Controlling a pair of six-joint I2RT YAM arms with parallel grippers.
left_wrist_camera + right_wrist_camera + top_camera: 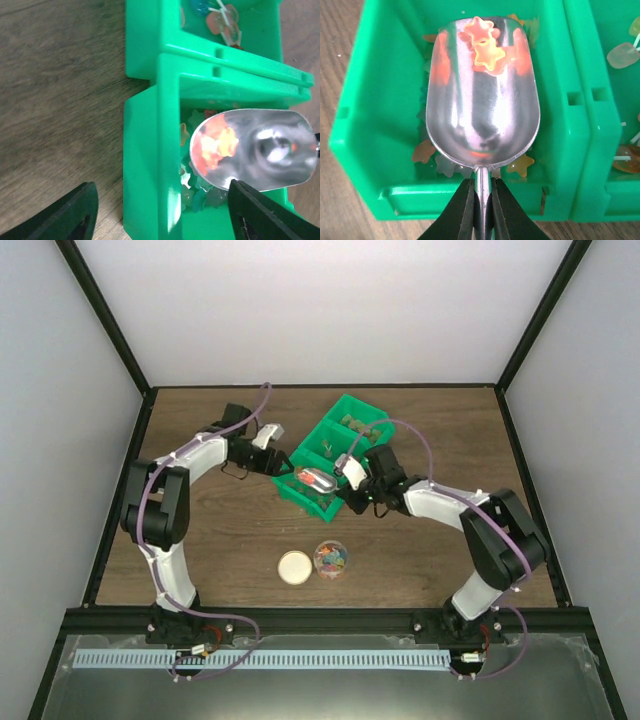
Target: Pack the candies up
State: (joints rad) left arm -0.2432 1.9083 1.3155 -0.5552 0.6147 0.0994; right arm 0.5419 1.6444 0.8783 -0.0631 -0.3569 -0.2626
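Right wrist view: right gripper (481, 192) clamps the scoop (482, 100) over the green bin (380, 125) — candies (482, 42) ride at its lip, so tilting could spill them; left gripper (162, 200) gapes beside the bin.

One scoop (482, 100), one jar (331, 559), one lid (295, 567) on the counter (220, 530)
Two star-shaped candies (482, 42) in the scoop, a heap beneath too jumbled to count, and at least two green bins (385, 100) joined together
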